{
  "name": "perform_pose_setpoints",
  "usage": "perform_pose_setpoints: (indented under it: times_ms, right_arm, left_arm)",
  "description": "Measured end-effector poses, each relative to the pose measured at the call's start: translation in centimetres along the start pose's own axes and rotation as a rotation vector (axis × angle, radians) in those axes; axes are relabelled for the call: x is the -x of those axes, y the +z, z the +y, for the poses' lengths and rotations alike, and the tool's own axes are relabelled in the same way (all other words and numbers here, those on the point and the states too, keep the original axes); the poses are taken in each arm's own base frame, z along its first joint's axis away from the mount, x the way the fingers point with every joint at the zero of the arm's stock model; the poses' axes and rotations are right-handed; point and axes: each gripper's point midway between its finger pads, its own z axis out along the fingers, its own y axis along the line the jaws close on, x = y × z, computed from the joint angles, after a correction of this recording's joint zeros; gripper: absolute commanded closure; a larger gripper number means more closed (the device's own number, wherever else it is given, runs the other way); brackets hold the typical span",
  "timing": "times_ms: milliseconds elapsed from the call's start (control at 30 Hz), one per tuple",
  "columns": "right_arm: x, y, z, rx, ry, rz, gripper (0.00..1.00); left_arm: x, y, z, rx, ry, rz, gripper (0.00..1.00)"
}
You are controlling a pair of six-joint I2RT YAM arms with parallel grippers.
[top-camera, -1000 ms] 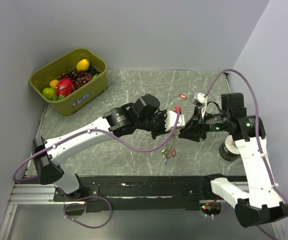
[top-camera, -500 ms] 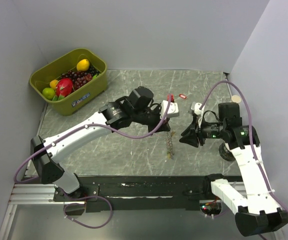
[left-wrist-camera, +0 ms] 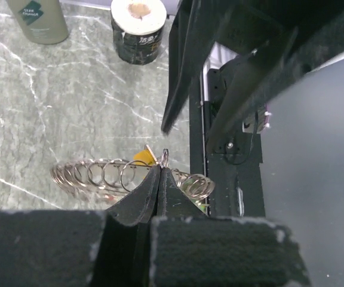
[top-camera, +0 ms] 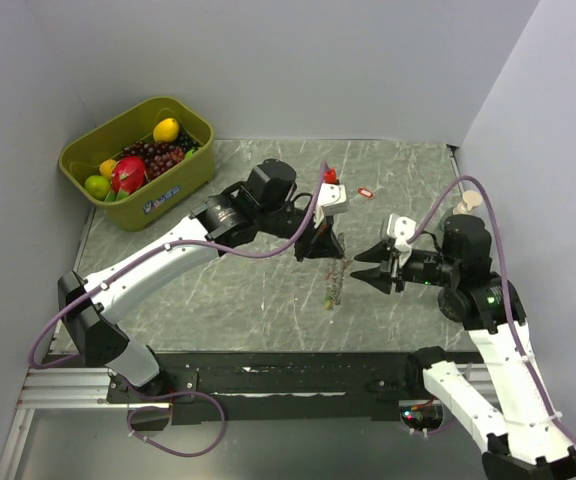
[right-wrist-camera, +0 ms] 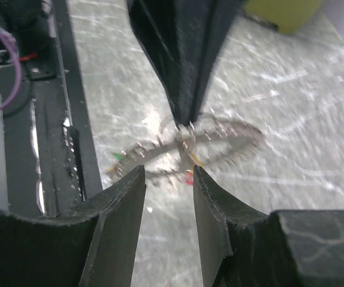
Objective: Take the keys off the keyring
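Left gripper (left-wrist-camera: 160, 171) is clamped fully shut on the keyring (left-wrist-camera: 94, 175), its two dark fingertips meeting on a small wire loop at the top of the silvery chain. From the top camera the chain runs from those fingertips as a thin line toward the bottom of the frame, a little right of centre. Whether its low end touches the surface I cannot tell. Several keys (right-wrist-camera: 188, 176) are on the chain. The right wrist view shows a red one near the middle and a green one at the chain's left end. The left wrist view shows a yellow one just beside the closed fingertips. The right gripper (right-wrist-camera: 168, 173) stands partway open with nothing between its fingers, pointed at the keyring from the right of the top view, near it but not touching. Under both is the grey marble-patterned table (top-camera: 218, 290). A loose red key (top-camera: 365, 192) lies on it in the upper middle, well apart from the chain. A black-labelled tub with a white top and a grey-green bottle (left-wrist-camera: 37, 21) stand at the top left of the left wrist view. An olive-green bin of fruit (top-camera: 183, 190) sits in the top view's upper left corner.
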Motion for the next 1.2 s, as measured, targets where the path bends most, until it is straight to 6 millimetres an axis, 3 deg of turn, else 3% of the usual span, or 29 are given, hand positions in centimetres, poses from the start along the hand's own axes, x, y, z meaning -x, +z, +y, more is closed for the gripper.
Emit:
perform_pose_setpoints:
  times_ms: [133,533,933,1200]
  right_arm:
    - [0.5,1.3,0.4,0.03,-0.028,-0.006,0.56]
    - [-0.4,1.9,-1.8,-0.076,-0.036,0.006,0.72]
    - [0.5,2.1,-1.0,-0.033,-0.024,-0.03,0.65]
    - [2.2,1.1,-0.3,0.007,-0.019,-0.068,0.6]
  left_arm:
    - [0.6,-0.2,-0.1,-0.007,0.001,-0.014,0.99]
    - [1.6,-0.7,-0.2,-0.029,-0.013,-0.042,0.99]
    - [2.1,-1.1,0.1,-0.026,-0.025,-0.057,0.99]
    - [2.2,-1.2,0.1,-0.033,-0.026,-0.061,0.99]
